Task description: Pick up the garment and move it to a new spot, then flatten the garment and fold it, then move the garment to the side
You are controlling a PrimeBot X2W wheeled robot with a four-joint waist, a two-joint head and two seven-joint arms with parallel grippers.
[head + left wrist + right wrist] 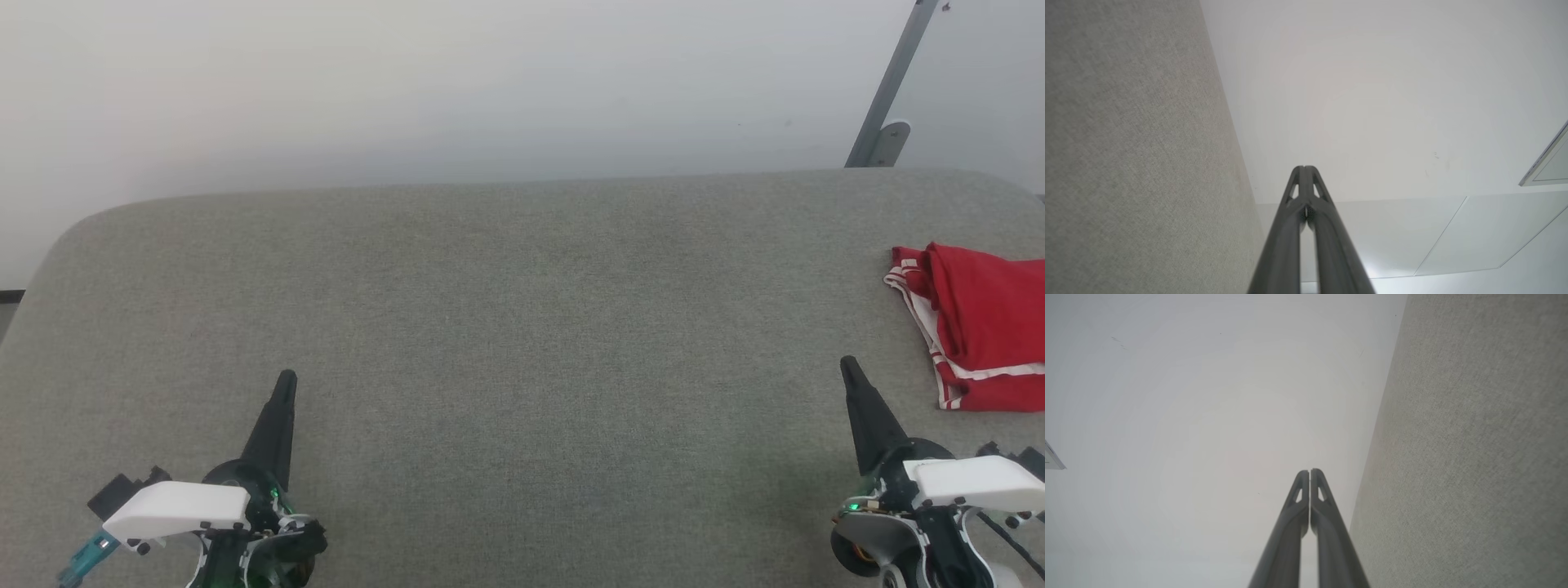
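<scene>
The garment (pixel 984 327), a red shirt with white-and-red striped trim, lies folded in a bundle at the right edge of the grey padded table (pixel 506 327), partly cut off by the head view's border. My right gripper (pixel 849 366) is shut and empty at the lower right, its tip a little left of and nearer than the garment, not touching it. My left gripper (pixel 286 380) is shut and empty at the lower left, far from the garment. In the wrist views the left gripper (pixel 1304 167) and the right gripper (pixel 1309 471) show their tips pressed together.
A pale wall (pixel 457 90) rises behind the table. A grey metal strut (pixel 890 90) leans at the back right corner. The table's rounded back-left corner (pixel 73 229) falls away to the floor.
</scene>
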